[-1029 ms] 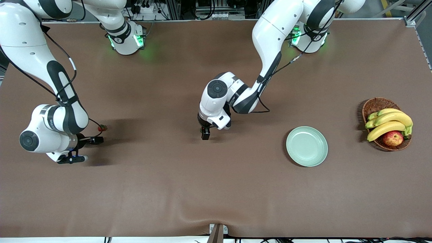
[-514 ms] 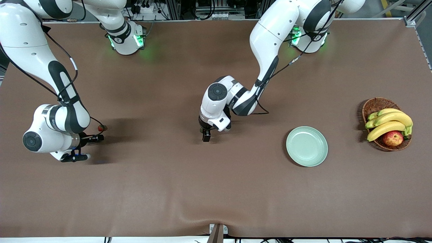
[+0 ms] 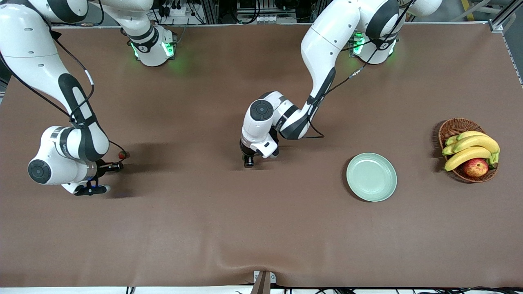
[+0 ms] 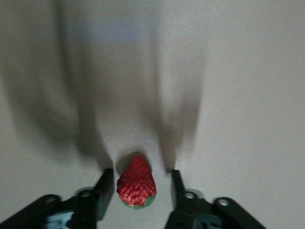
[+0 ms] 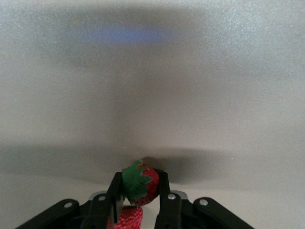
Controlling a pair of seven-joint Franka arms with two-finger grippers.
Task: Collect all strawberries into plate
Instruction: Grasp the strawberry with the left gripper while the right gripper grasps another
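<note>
My left gripper [image 3: 248,162] is low over the middle of the table, open. In the left wrist view its fingers [image 4: 106,183] stand on either side of a strawberry [image 4: 137,186] that lies on the cloth, with a gap beside it. My right gripper [image 3: 117,165] is low at the right arm's end of the table. In the right wrist view it [image 5: 139,183] is shut on a strawberry [image 5: 143,185] with its green top showing. A second strawberry [image 5: 127,217] lies just under its fingers. One berry [image 3: 122,154] shows by its tip. The mint-green plate [image 3: 371,177] is empty.
A brown wicker basket [image 3: 454,127] with bananas [image 3: 470,149] and a red-yellow apple [image 3: 475,167] stands at the left arm's end of the table, beside the plate. Brown cloth [image 3: 261,228] covers the whole table.
My left gripper has dropped a little toward the cloth over its strawberry. My right wrist has shifted slightly toward the berry by its tip. Plate and basket have not moved.
</note>
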